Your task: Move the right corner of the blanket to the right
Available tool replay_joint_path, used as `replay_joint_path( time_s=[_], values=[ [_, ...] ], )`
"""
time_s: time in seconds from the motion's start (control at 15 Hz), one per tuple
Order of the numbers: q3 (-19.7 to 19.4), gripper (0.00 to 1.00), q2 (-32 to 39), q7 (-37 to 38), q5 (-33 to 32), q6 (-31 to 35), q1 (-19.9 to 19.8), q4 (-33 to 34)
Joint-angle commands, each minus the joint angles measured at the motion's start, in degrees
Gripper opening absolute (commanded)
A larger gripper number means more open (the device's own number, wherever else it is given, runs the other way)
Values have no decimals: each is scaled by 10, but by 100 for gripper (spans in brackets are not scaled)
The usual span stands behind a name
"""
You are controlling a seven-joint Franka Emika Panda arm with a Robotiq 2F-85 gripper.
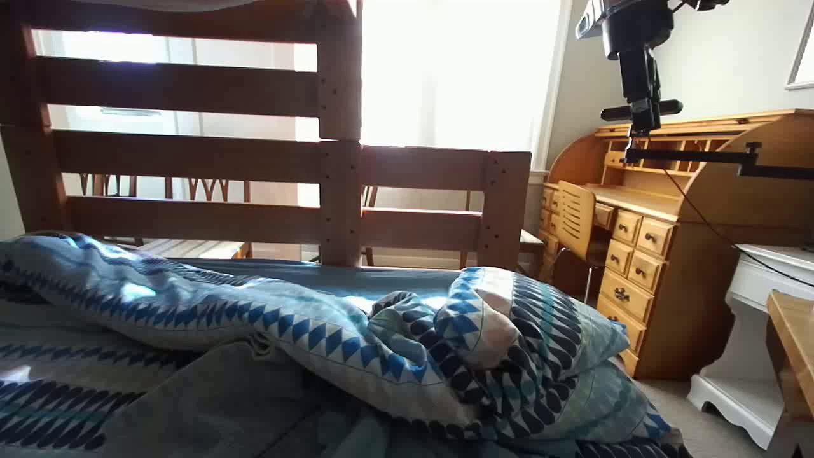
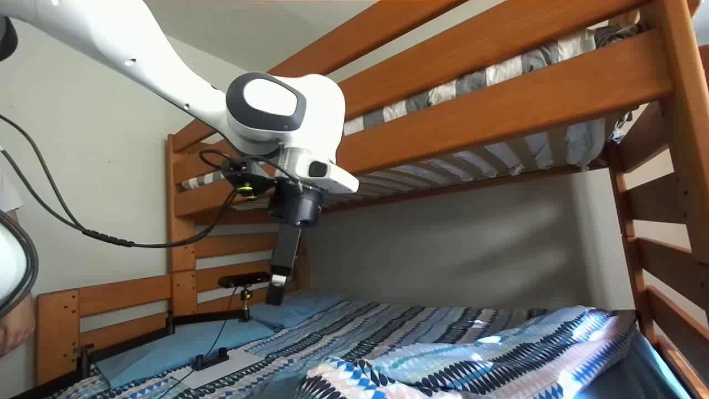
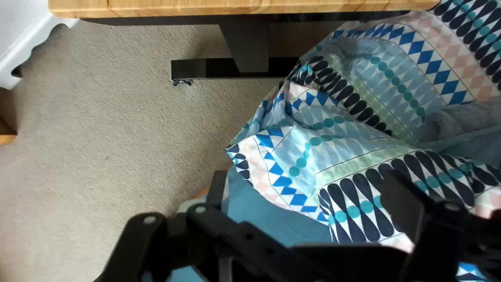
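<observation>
Fingers (image 3: pixel 403 207) spread wide, pointing down, well apart from the blanket (image 3: pixel 364 133) below them in both exterior views. Nearest in the wrist view: its rumpled right corner (image 3: pixel 270 156), blue-and-white zigzag band, between and just ahead of the fingers. Blue sheet (image 3: pixel 270 215) under its edge. Carpet (image 3: pixel 117 137) to one side. Farthest, behind the fingers in an exterior view, roll-top desk (image 1: pixel 690 286).

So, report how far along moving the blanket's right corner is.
Looks done: at most positioning; the open gripper hangs above the blanket.
In hand: nothing; its fingers stand wide apart.
Left, probably: grip what seems the right corner, lying rumpled, draw it right, release.
</observation>
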Motion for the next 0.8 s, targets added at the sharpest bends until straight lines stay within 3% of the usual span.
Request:
replay_joint_path(
  time_s=[0.0, 0.27, 0.73],
  values=[
    [-5, 100, 0, 1, -1, -2, 5, 1],
    [-7, 100, 19, -22, 1, 30, 8, 9],
    [-21, 100, 159, -226, 8, 213, 25, 77]
  ],
)
